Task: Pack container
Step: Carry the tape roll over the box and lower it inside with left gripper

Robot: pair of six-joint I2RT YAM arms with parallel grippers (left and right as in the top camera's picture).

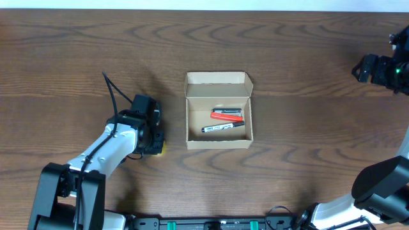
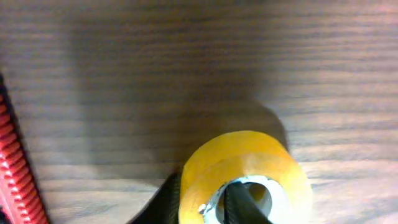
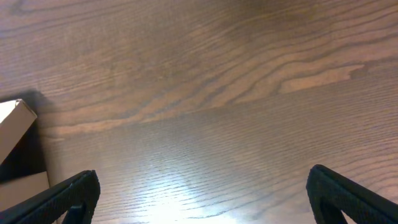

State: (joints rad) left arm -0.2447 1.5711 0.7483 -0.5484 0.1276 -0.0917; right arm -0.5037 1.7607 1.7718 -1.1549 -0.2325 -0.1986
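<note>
The tan cardboard container (image 1: 219,144) stands open at the table's middle, its flap lid (image 1: 218,79) raised at the back. A red pen (image 1: 227,115) and a black pen (image 1: 223,128) lie inside. My left gripper (image 1: 153,137) is left of the box, low at the table. It is shut on the wall of a yellow tape roll (image 2: 236,158), with one finger in the white core and one outside. Only a yellow sliver of the roll (image 1: 161,148) shows from overhead. My right gripper (image 1: 377,69) is open and empty at the far right, and its fingers stand wide apart (image 3: 205,199).
A red ribbed strip (image 2: 15,180) runs along the left edge of the left wrist view. A corner of the box (image 3: 15,118) shows at the left of the right wrist view. The table is dark wood (image 1: 307,45).
</note>
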